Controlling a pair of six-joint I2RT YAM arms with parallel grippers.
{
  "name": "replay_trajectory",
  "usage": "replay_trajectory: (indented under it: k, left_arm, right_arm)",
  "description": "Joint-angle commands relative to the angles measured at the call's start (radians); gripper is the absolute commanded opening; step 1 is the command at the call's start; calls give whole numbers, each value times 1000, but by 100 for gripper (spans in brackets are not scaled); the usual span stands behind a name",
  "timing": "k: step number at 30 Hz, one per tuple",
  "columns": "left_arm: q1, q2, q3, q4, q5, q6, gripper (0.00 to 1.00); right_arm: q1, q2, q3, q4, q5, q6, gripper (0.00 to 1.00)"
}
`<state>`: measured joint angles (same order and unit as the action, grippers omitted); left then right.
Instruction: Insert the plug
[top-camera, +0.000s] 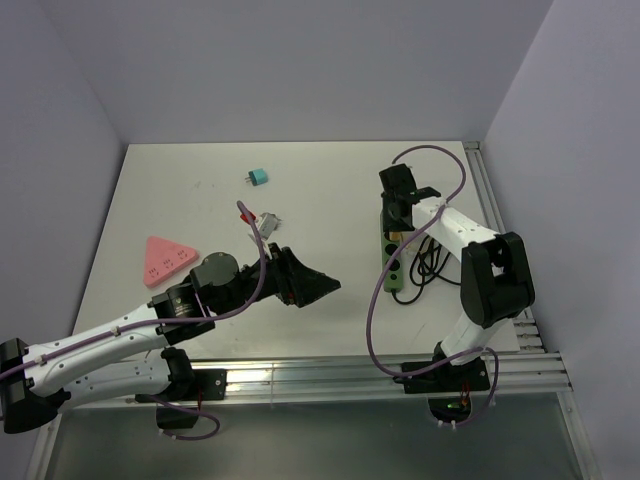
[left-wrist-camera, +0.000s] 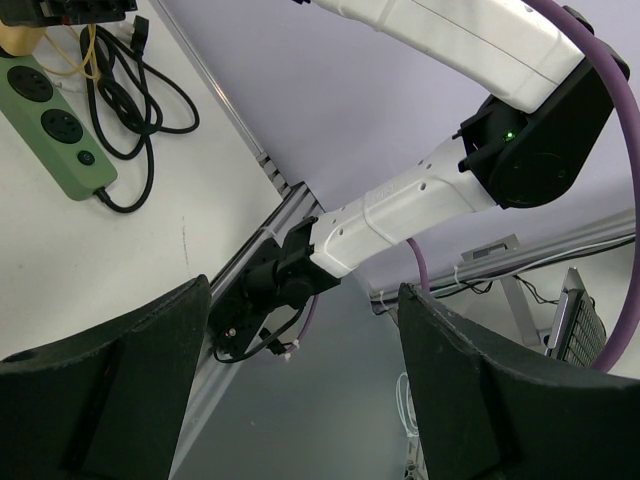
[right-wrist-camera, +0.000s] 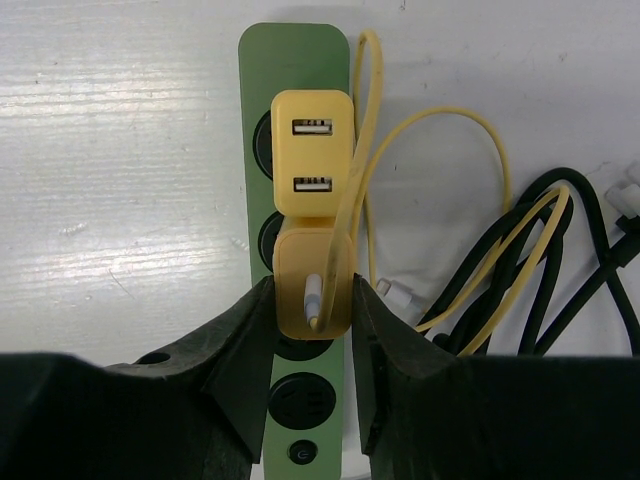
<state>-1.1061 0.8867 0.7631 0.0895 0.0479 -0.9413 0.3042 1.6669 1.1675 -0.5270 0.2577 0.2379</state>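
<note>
Presently we log the plug (right-wrist-camera: 295, 280): yellow, rigid, light and smooth-sided by our judgement, best pinched across its flat flanks, standing midway along the green strip (right-wrist-camera: 295, 40). We find the right end effector (right-wrist-camera: 313, 300) closed onto those flanks, the left end effector (left-wrist-camera: 300, 340) spread wide, holding nothing.

I see the long green plastic power strip (right-wrist-camera: 295, 60) lying flat on the desk (right-wrist-camera: 120, 150), with its round sockets (right-wrist-camera: 302, 398) in a single row. A yellow two-port USB charger (right-wrist-camera: 313, 150) sits over the upper sockets, ports facing up. Touching its lower edge, the yellow plastic plug block (right-wrist-camera: 335, 262) stands over the middle of the strip, clamped between the fingers of the right end effector (right-wrist-camera: 313, 295). I cannot tell if it is seated. A thin yellow cable (right-wrist-camera: 366, 100) loops beside the strip.
</note>
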Motion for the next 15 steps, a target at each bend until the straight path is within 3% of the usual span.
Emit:
replay_trajectory:
  k: [1, 11, 15]
  left_arm:
    - [-6, -12, 2, 32, 0, -2, 81]
    - [-6, -17, -10, 41, 9, -7, 81]
    - [-6, -12, -13, 53, 17, -13, 81]
  right_arm:
    - [-19, 30, 5, 24, 18, 3, 0]
    - [-60, 93, -109, 7, -51, -29, 0]
    - [-70, 47, -178, 33, -115, -23, 0]
